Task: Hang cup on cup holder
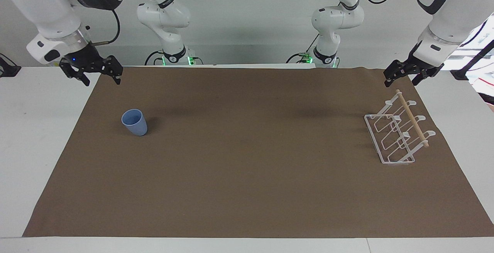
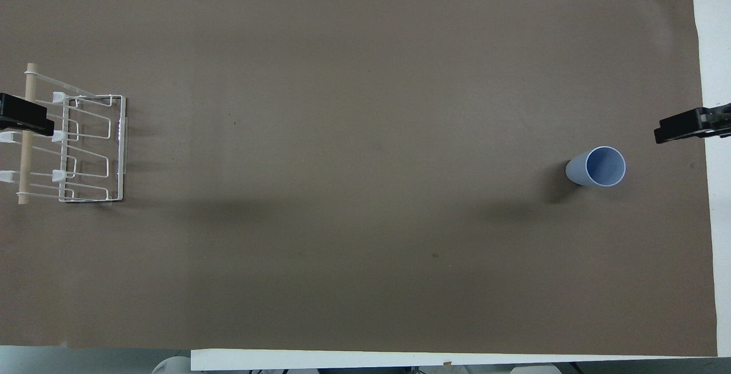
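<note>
- The light-blue cup [image 1: 134, 122] stands upright, mouth up, on the brown mat [image 1: 247, 175] toward the right arm's end of the surface, alone and well apart from everything else.
- The right hand [image 1: 91, 72] hangs in the air over the mat's edge at that same end; its two fingers are spread wide and hold nothing.
- The relation that matters: the cup lies below this hand and nearer the robots than the spot it hangs over, so a grasp likely calls for a reach back and down.
- The cup's long axis is vertical, so the spread fingers could close on its sides from above or from the side.
- The white wire cup holder [image 1: 397, 133] sits at the left arm's end of the surface, its wooden dowel [image 1: 412, 118] running away from the robots along its top and no cup on any prong.
- The left hand [image 1: 403, 77] hovers over the dowel's middle, clear of it in the facing view; its fingers look parted and empty, though from this angle I am not sure how widely.
- The right arm is plainly the nearer one to the cup; the cup and the holder are a mat's length apart.
</note>
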Robot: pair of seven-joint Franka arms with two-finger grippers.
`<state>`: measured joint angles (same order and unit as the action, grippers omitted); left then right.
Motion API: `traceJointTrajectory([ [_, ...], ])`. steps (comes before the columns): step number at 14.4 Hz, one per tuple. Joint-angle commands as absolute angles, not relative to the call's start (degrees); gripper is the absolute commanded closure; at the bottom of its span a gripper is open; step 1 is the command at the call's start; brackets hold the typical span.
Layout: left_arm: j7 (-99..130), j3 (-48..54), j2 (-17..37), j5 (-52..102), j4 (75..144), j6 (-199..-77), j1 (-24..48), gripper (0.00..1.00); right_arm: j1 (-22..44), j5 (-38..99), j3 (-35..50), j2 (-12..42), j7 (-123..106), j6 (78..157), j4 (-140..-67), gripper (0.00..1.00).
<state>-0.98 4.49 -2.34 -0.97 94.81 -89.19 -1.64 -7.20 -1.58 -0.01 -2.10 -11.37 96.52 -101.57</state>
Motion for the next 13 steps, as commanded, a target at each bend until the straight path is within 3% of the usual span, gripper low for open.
traceJointTrajectory([
  [1,-1.50,4.39,-1.93,-1.76,93.86,-87.80,-0.18,0.00,-7.91,-1.93,0.35,-1.76,-13.27,104.92,-110.19,0.00],
  [4,-0.97,4.39,-2.02,-1.76,94.22,-87.89,-0.09,0.00,-8.87,-1.85,0.35,-0.36,-16.33,112.57,-116.44,0.00],
  [13,-0.88,4.39,-2.20,-1.76,94.48,-87.98,-0.18,0.00,-11.34,-1.41,0.35,3.43,-22.23,120.67,-122.68,0.05],
])
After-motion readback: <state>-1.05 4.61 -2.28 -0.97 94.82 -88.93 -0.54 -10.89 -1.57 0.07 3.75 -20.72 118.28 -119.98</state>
